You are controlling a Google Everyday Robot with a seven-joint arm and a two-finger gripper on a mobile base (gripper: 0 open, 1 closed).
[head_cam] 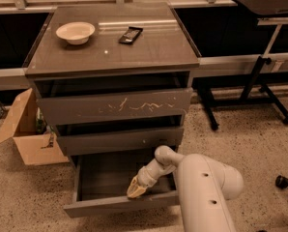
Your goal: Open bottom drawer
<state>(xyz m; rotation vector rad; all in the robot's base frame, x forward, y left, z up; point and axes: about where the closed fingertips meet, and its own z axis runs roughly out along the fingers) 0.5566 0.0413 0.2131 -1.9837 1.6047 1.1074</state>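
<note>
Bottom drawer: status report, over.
Pincer at front lip of bottom drawer. Drawer pulled well out, interior showing. Cardboard box left of cabinet, not in its path.

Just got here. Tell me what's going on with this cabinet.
The robot's arm reaches down to the bottom drawer, with the gripper at the top edge of the drawer's front. That drawer stands well out of the cabinet, its shallow box showing; the scratched top drawer and the middle drawer sit further in. A bowl and a dark flat object lie on the cabinet top.
</note>
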